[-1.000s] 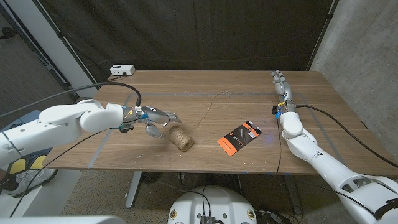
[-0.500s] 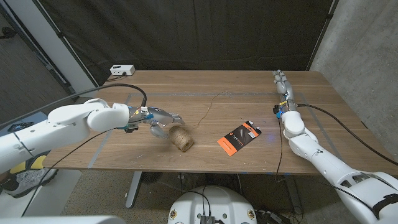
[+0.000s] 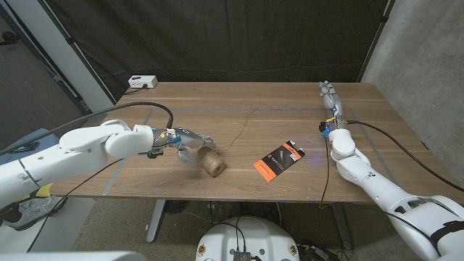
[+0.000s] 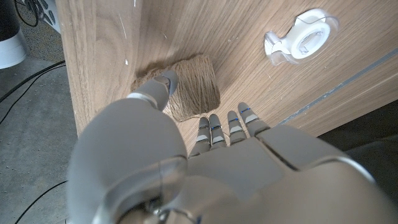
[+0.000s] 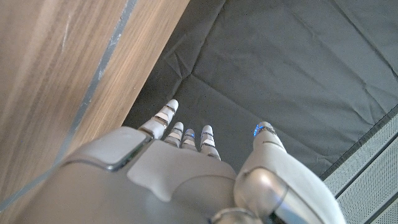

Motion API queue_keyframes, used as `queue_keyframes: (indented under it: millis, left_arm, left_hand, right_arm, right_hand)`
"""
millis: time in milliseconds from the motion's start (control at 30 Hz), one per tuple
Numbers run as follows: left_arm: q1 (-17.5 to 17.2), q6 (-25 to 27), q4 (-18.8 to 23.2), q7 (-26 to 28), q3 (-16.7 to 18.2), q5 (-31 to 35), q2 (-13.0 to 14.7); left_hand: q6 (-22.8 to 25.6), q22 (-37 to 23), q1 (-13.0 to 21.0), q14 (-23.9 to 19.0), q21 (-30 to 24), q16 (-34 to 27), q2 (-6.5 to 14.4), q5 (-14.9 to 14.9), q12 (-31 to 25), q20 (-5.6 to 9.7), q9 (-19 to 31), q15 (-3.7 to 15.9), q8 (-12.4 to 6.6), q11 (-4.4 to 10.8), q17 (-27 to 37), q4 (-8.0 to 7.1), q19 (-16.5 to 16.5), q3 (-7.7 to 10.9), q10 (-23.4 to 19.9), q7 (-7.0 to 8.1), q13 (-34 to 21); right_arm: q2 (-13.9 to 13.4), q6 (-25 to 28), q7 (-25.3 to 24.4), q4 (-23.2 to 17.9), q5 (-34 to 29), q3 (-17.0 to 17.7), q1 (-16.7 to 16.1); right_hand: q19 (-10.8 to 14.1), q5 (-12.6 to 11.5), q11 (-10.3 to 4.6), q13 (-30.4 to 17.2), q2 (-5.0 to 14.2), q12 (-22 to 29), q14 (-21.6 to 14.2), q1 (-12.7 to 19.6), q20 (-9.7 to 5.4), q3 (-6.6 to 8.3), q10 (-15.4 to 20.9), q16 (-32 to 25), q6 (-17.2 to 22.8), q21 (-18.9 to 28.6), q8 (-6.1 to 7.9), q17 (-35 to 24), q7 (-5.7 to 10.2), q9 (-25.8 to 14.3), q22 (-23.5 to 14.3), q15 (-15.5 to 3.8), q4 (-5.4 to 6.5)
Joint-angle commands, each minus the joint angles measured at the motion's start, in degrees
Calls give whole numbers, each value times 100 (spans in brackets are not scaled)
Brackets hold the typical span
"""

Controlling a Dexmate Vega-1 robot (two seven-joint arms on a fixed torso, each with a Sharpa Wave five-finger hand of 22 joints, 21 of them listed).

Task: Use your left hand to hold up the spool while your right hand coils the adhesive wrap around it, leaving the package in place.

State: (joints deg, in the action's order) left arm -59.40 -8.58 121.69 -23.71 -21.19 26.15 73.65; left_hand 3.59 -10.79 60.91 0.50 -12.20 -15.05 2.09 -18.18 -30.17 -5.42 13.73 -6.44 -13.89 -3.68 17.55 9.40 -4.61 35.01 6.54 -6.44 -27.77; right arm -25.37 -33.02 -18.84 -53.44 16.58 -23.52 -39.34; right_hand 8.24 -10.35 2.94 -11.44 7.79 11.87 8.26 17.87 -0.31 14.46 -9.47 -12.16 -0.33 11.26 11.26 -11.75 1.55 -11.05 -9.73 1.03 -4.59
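The left hand (image 3: 185,140) is out over the near-left part of the table, smooth grey shell with the fingers spread a bit and nothing actually in its grasp. In the left wrist view the left hand (image 4: 186,168) has its thumb tip down against the edge of the spool (image 4: 194,87), while the other fingers reach alongside without closing on it. So touching, not holding.

The spool (image 3: 209,160) is a stubby cylinder wound in rough tan twine, lying on its side right next to that hand, near the front edge of the table (image 3: 275,109). A thin loose strand (image 3: 246,122) curls away from it across the wood toward the back.

A clear plastic tape dispenser (image 4: 303,40) with a white roll inside sits on the wood just past the spool in the wrist view.

Further right, well apart from the spool, is the flat package (image 3: 278,159), black and orange, lying tilted on the wood.

The right hand (image 3: 330,98) is way over at the far-right edge, fingers straight and apart, empty. From its own wrist camera the right hand (image 5: 186,180) points off past the table edge toward the black curtain (image 5: 280,68).

A small white box (image 3: 142,82) sits at the back-left corner. The table is brown wood grain with pale tape lines.
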Motion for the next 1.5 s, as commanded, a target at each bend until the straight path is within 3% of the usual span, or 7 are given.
queue_keyframes:
  millis: [33,367,967,1500]
  left_arm:
    - [-157,160,58,240,-1,185,20]
    - [-56,104,-38,222,-95,263,-69]
    - [154,102,-112,56,-355,494,-324]
    - [-52,381,61,157,-364,712,-272]
  left_hand:
    - [39,-15,-4,-44,-10,-5,-20,18,-61,-27,34,-35,-47,2,17,-17,-29,43,-30,-23,-8]
    - [60,-15,-11,-72,-10,-13,-14,21,-80,-33,45,-39,-57,-2,29,-23,-38,52,-45,-17,-12]
    - [70,-15,-12,-95,-9,-21,-13,31,-101,-40,67,-37,-67,-17,54,-19,-52,66,-41,-29,-23]
    - [0,-16,-24,-5,27,9,-15,49,-83,-46,91,-60,-45,-50,91,-19,25,65,84,-60,-40]
  right_arm:
    - [60,-159,-7,213,-6,-30,78]
    - [13,-61,-82,59,-17,-16,31]
    - [84,-320,-16,490,30,-22,142]
    - [61,-348,-41,482,54,-23,70]
  right_hand:
    - [46,-7,-9,-21,10,-14,24,-37,29,24,-37,0,-7,10,2,-14,27,-29,-24,36,-22]
    - [46,-7,9,-21,10,-12,23,-46,31,22,-36,0,-6,9,3,-15,26,-29,-24,40,-24]
    - [38,-7,22,-22,15,-17,38,-60,44,21,-55,5,-9,3,3,-17,30,-30,-25,50,-26]
    - [32,-7,46,-23,16,-23,66,-67,47,21,-75,16,-21,0,0,-17,35,-30,-25,68,-31]
